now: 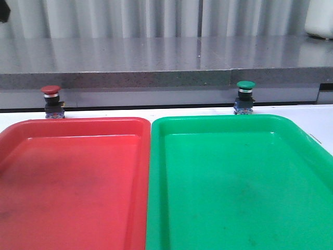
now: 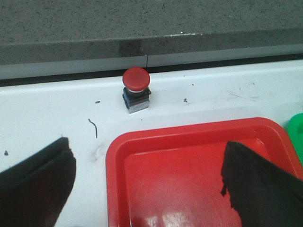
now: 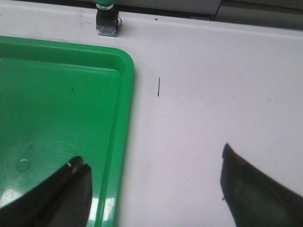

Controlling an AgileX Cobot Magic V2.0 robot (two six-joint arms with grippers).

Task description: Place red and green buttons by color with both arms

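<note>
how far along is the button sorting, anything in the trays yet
Nothing is done yet. The red button and green button stand on the white table beyond the red tray and green tray. In hand: nothing; the left tool and right tool are open. Both picks and placements remain.

The red button (image 1: 51, 100) stands upright on the table at far left; the green button (image 1: 245, 96) stands upright at far right, well apart.

The red button (image 1: 51, 101) and green button (image 1: 245, 97) stand at the table's (image 1: 320, 125) back edge, squeezed between the ledge (image 1: 156, 78) and the trays' (image 1: 151, 156) rims.
</note>
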